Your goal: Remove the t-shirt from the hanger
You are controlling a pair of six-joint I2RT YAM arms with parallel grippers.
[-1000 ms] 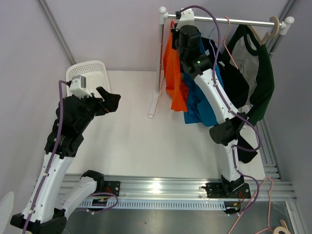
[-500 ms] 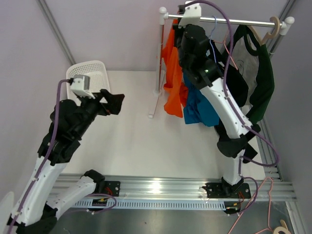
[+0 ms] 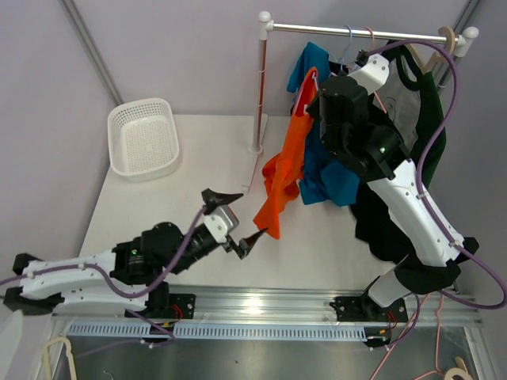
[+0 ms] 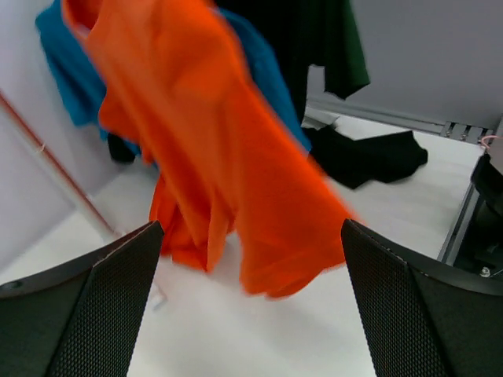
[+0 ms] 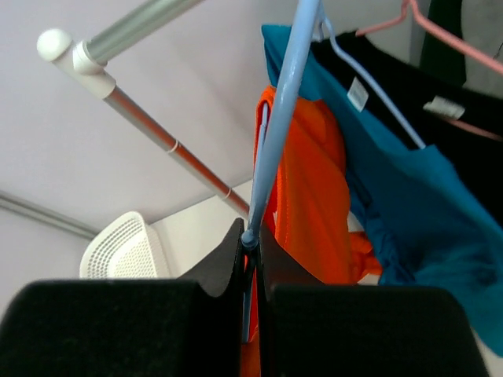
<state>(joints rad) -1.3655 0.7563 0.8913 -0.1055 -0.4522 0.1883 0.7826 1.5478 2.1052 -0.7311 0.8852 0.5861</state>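
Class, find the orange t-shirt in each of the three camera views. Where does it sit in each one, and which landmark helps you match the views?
Top external: the orange t-shirt hangs in the centre, slanting down to the left.
Left wrist: it fills the upper middle, slightly blurred.
Right wrist: it is at centre, just behind the light blue hanger.
Shared landmark: the blue t-shirt, next to the orange one in all three views.

- A robotics lab test cell: bare pale walls (image 3: 182, 55) close in a white counter (image 3: 198, 214).
- Along 6 o'clock, an aluminium rail (image 3: 261, 302) carries the bolted-down left arm (image 3: 75, 273) and right arm (image 3: 412, 198), with purple cables trailing.
- A clothes rack (image 3: 356, 32) stands at 1 o'clock and a white basket (image 3: 144, 136) at 10 o'clock.
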